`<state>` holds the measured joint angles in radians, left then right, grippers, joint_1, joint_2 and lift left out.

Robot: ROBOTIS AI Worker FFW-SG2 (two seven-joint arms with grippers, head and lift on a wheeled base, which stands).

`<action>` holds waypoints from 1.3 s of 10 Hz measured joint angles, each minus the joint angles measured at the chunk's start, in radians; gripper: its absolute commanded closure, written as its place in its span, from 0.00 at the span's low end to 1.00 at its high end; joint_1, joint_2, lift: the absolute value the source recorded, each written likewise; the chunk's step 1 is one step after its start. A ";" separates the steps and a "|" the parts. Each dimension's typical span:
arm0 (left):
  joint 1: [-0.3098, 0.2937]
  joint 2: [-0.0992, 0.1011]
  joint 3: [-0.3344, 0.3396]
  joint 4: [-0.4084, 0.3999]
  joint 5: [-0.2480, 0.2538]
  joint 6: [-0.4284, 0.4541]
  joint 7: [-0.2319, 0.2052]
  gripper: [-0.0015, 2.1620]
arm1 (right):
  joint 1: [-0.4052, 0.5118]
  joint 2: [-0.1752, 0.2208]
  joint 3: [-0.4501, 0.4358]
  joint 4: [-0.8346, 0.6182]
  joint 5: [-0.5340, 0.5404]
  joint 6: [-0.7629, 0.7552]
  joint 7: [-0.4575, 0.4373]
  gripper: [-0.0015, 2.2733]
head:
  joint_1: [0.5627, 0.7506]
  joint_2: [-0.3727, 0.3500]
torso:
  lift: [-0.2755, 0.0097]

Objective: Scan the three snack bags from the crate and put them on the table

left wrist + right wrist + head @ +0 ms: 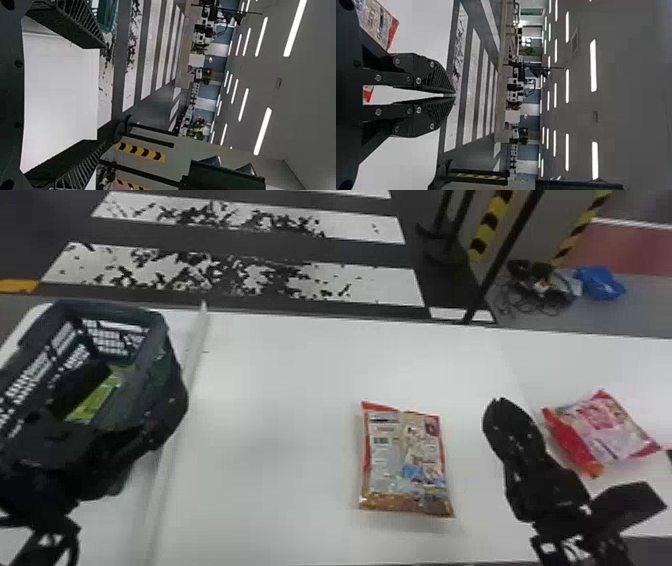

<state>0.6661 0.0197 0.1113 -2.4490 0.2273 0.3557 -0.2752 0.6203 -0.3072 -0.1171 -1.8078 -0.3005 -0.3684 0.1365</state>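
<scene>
The crate stands at the table's left, a green snack bag inside it. Dark parts of my left gripper overlap the crate's near side; its fingers stand wide apart in the left wrist view, nothing between the gripper's tips. Between the two bags on the table is my right gripper. The right wrist view shows that gripper with its tips together and empty. Left of it lies a red-edged bag, label side up; to its right, a red and pink bag.
A pale raised strip runs across the white table beside the crate. Beyond the far edge are a striped floor and dark stands. Cables and a blue bag lie on the floor at the back right.
</scene>
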 measured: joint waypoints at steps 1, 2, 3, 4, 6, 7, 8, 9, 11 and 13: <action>-0.002 0.000 0.004 0.004 0.005 0.000 0.002 0.00 | 0.001 0.003 -0.037 -0.014 -0.019 0.040 -0.002 0.01 | 0.70 0.26 | 0.64; -0.007 0.000 0.005 0.013 0.006 -0.004 0.004 0.00 | 0.001 0.007 -0.066 -0.016 -0.029 0.073 -0.006 0.02 | 0.70 0.22 | 0.64; -0.015 0.000 0.006 0.027 0.006 -0.014 0.007 0.00 | -0.001 0.010 -0.091 -0.004 -0.033 0.095 -0.009 0.02 | 0.70 0.19 | 0.64; -0.022 0.000 0.009 0.048 0.005 -0.038 0.012 0.00 | -0.013 0.010 -0.112 0.026 -0.031 0.116 -0.008 0.03 | 0.70 0.17 | 0.64; -0.030 0.000 0.028 0.099 0.005 -0.092 0.014 0.00 | -0.052 -0.012 -0.131 0.118 -0.015 0.157 0.000 0.03 | 0.70 0.14 | 0.64; -0.030 0.000 0.045 0.118 0.011 -0.110 0.012 0.00 | -0.071 -0.022 -0.134 0.158 -0.004 0.177 0.010 0.03 | 0.70 0.14 | 0.64; -0.030 0.000 0.062 0.131 0.021 -0.118 0.009 0.00 | -0.094 -0.028 -0.134 0.195 0.004 0.201 0.026 0.03 | 0.70 0.15 | 0.64; -0.030 0.000 0.073 0.138 0.030 -0.123 0.009 0.00 | -0.120 -0.030 -0.132 0.233 0.012 0.227 0.036 0.04 | 0.70 0.15 | 0.64; -0.030 -0.001 0.077 0.146 0.036 -0.139 0.010 0.00 | -0.166 -0.035 -0.122 0.303 0.031 0.246 0.050 0.04 | 0.70 0.15 | 0.64; -0.031 -0.001 0.078 0.146 0.040 -0.144 0.005 0.01 | -0.191 -0.047 -0.117 0.347 0.043 0.259 0.051 0.04 | 0.70 0.13 | 0.64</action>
<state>0.6354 0.0184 0.1890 -2.3030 0.2675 0.2119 -0.2700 0.4293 -0.3542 -0.2340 -1.4606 -0.2580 -0.1093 0.1872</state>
